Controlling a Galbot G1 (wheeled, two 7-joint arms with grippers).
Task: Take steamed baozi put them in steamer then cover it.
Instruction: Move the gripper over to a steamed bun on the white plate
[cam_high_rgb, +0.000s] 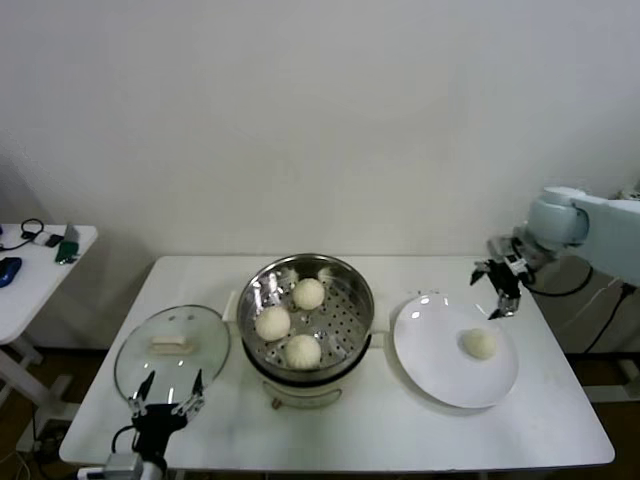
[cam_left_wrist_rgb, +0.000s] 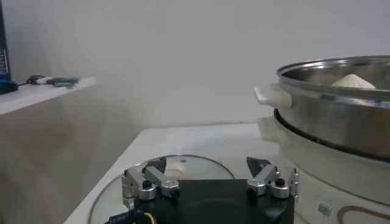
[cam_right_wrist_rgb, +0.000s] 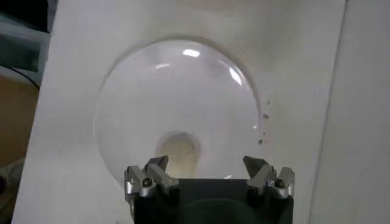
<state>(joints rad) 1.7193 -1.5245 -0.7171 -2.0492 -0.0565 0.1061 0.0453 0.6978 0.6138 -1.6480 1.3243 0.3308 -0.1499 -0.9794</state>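
White rectangular table: bears all task items. A second small white side table stands apart at the robot's far left, with dark cables and small objects on it.

Round shiny stainless-steel steamer with perforated floor, on a white pot base: centre of table. Contains three cream-white round steamed baozi, grouped towards its left-near side.

Flat round white plate: just right of the steamer. Holds a fourth baozi, alone, right of plate centre.

Round clear glass cover with metal rim and cream bar handle: lying flat on the table just left of the steamer, not on it.

Right gripper: hovering above the plate's far-right edge, fingers spread wide, empty, clear of the bun; the wrist view looks straight down onto plate and bun.

Left gripper: at the cover's near edge, fingers wide apart, empty.
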